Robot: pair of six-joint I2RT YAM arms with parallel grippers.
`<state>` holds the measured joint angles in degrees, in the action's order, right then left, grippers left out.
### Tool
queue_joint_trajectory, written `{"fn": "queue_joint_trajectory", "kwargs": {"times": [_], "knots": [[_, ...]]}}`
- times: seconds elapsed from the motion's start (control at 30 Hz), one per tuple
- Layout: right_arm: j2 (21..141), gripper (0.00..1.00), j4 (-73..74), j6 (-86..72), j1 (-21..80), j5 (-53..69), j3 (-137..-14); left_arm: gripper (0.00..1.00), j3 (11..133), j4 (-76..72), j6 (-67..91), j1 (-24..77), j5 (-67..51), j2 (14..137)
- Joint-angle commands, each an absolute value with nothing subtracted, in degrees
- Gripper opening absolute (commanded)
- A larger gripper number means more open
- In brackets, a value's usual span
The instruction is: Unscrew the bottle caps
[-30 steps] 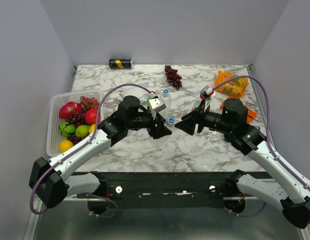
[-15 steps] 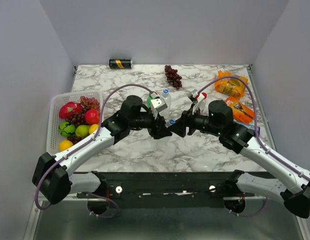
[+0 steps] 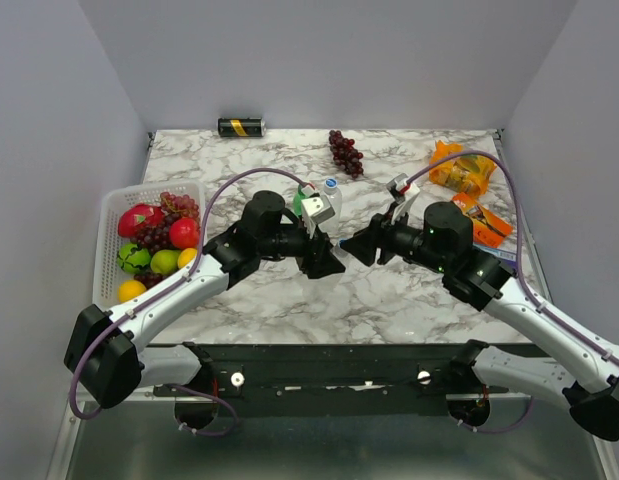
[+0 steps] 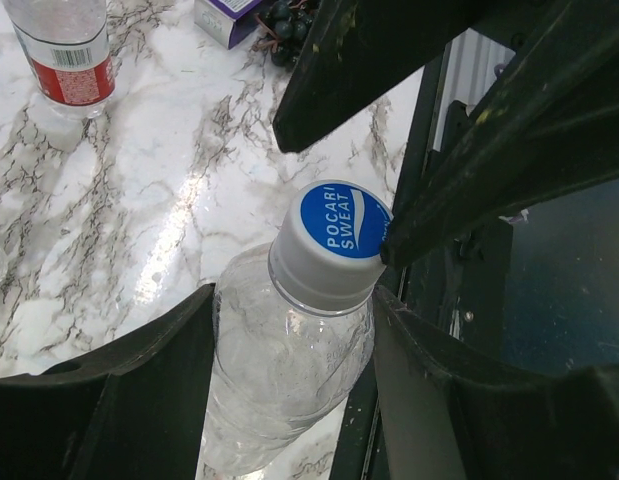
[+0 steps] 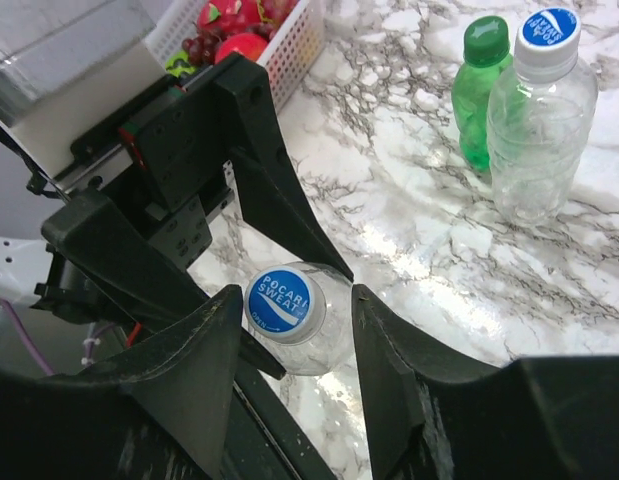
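Note:
My left gripper (image 4: 294, 300) is shut on the body of a clear bottle (image 4: 289, 380) and holds it tilted above the table. Its blue-and-white cap (image 4: 334, 240) points toward the right arm. My right gripper (image 5: 296, 297) straddles that cap (image 5: 282, 301). One finger (image 5: 204, 340) touches the cap, and a gap remains at the other finger, so the gripper stands open. From above, both grippers (image 3: 324, 262) (image 3: 357, 248) meet at table centre and hide the bottle. A green bottle (image 5: 479, 90) and a clear bottle (image 5: 539, 130) stand together; a red-label bottle (image 4: 69, 60) stands apart.
A white basket (image 3: 109, 215) of fruit sits at the left edge. Dark grapes (image 3: 346, 152) and a black-and-gold can (image 3: 241, 127) lie at the back. Orange snack packs (image 3: 459, 170) lie at the back right. A purple box (image 4: 224, 15) sits near the grapes.
The right arm has swung left toward the left gripper and brought its jaws around the held bottle's cap, narrowing them. The left gripper keeps its hold and barely moved.

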<state>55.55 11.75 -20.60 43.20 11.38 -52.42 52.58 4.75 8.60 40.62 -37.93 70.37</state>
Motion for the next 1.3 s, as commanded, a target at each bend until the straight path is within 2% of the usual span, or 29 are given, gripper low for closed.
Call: {"fn": "queue_joint_trajectory", "kwargs": {"times": [0.0, 0.13, 0.57, 0.67, 0.77, 0.97, 1.0, 1.17, 1.2, 1.27], "knots": [[55.5, 0.56, 9.1, -21.4, 43.4, 10.9, -52.1, 0.65, 52.8, 3.5, 9.0, 41.0, -39.5, 70.8], [57.8, 0.54, 8.4, -22.0, 43.7, 14.4, -52.1, 0.65, 52.7, 3.4, 9.1, 41.0, -39.6, 70.8], [58.9, 0.51, 8.6, -21.6, 44.8, 14.7, -51.8, 0.66, 52.6, 3.5, 9.1, 41.0, -38.6, 71.0], [59.3, 0.47, 8.6, -21.5, 45.1, 14.5, -51.8, 0.65, 52.5, 3.5, 9.0, 41.0, -38.3, 71.0], [59.6, 0.41, 9.0, -21.3, 45.2, 14.2, -51.9, 0.65, 52.6, 3.5, 9.0, 41.0, -38.1, 70.9], [59.9, 0.08, 9.1, -21.1, 45.2, 14.4, -51.8, 0.66, 52.5, 3.6, 8.4, 41.0, -37.6, 70.7], [59.9, 0.01, 9.2, -21.2, 45.1, 14.2, -51.7, 0.7, 52.4, 3.4, 8.4, 41.0, -37.5, 70.6], [58.9, 0.01, 9.1, -21.5, 45.1, 11.3, -51.3, 0.89, 51.3, 1.9, 8.3, 41.0, -38.6, 69.8], [58.4, 0.01, 9.1, -21.8, 45.2, 10.7, -51.2, 0.99, 51.2, 1.6, 8.3, 41.0, -38.6, 69.8], [57.7, 0.01, 9.2, -22.1, 45.1, 9.3, -51.1, 0.99, 50.6, 1.1, 8.4, 41.1, -39.8, 69.9]]}}
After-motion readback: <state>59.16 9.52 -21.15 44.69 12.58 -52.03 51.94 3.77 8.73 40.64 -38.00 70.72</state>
